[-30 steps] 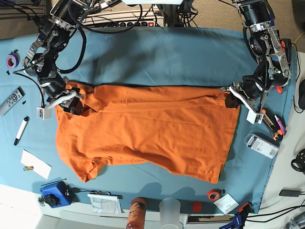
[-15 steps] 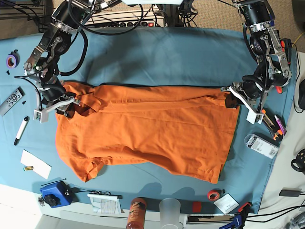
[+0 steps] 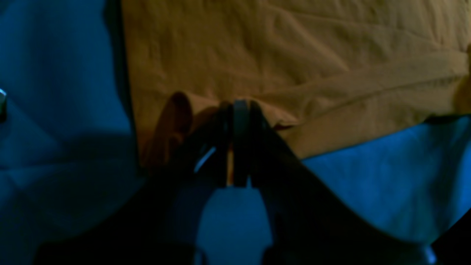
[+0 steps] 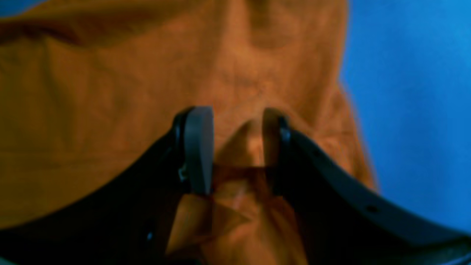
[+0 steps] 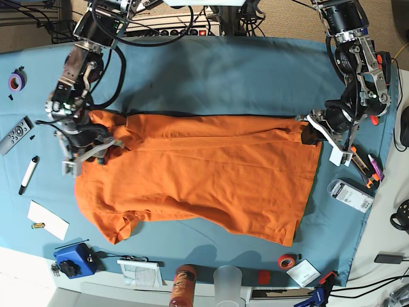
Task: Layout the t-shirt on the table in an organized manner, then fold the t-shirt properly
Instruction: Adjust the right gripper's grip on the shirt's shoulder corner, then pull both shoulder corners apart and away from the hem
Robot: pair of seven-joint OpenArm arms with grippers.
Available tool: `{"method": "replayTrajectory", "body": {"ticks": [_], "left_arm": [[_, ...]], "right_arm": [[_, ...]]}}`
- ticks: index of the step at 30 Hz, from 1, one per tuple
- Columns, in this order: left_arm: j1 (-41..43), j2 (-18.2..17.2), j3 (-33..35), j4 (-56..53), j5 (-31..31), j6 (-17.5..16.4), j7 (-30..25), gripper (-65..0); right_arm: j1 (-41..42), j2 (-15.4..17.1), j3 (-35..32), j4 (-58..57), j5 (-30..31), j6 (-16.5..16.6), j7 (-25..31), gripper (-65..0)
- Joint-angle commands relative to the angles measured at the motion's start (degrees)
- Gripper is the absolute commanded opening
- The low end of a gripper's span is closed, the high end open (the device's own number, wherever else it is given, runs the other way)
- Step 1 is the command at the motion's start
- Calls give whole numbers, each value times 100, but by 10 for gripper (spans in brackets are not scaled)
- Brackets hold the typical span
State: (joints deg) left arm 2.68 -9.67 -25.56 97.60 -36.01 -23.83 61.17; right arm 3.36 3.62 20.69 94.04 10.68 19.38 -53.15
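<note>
Along the near edge of the desk (image 5: pixel 211 70) stand a clear cup (image 5: pixel 228 281) and an orange can (image 5: pixel 184 284), with the t-shirt (image 5: pixel 198 176) spread flat across the middle just beyond them. At the shirt's far corners, the left gripper (image 3: pixel 235 110) has its jaws pinched tight on a fold of the orange cloth. The right gripper (image 4: pixel 235 125) holds its jaws spread apart over the fabric, with bunched cloth between them but not clamped.

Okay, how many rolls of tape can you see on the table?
2. A purple tape roll lies near the far corner of the table by the right arm; an orange-red tape roll sits at the near edge, below the t-shirt's hem. Clutter might hide others.
</note>
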Motion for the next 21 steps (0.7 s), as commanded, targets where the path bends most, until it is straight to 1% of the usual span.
{"method": "replayTrajectory", "body": {"ticks": [1, 4, 7, 8, 9, 11, 16, 18, 21], "left_arm": [[-79, -48, -9, 98, -85, -24, -122, -650], [-76, -50, -9, 98, -85, -22, -120, -650], [-79, -48, -9, 98, -87, -22, -122, -650], [-79, -48, -9, 98, -85, -22, -122, -650], [-79, -48, -9, 98, -85, -22, -122, -650], [-79, -50, -9, 98, -85, -22, -122, -650], [-79, -48, -9, 98, -129, -22, -125, -650], [-79, -48, -9, 98, -127, -22, -125, -650], [-76, -48, -9, 98, -127, -22, -122, -650]], "right_arm": [[151, 52, -22, -90, 15, -15, 118, -422], [339, 52, -39, -586, 17, -13, 114, -422], [444, 52, -39, -758, 20, -13, 79, -424], [444, 52, -39, -745, 39, -11, 61, -440], [444, 57, -39, -737, 39, -13, 20, -496], [444, 90, -39, -737, 35, -11, -160, -650], [439, 199, -39, -568, 39, 118, -332, -650], [424, 243, -33, -216, 48, 214, -463, -650], [376, 306, -22, 608, 402, 291, -776, -650]]}}
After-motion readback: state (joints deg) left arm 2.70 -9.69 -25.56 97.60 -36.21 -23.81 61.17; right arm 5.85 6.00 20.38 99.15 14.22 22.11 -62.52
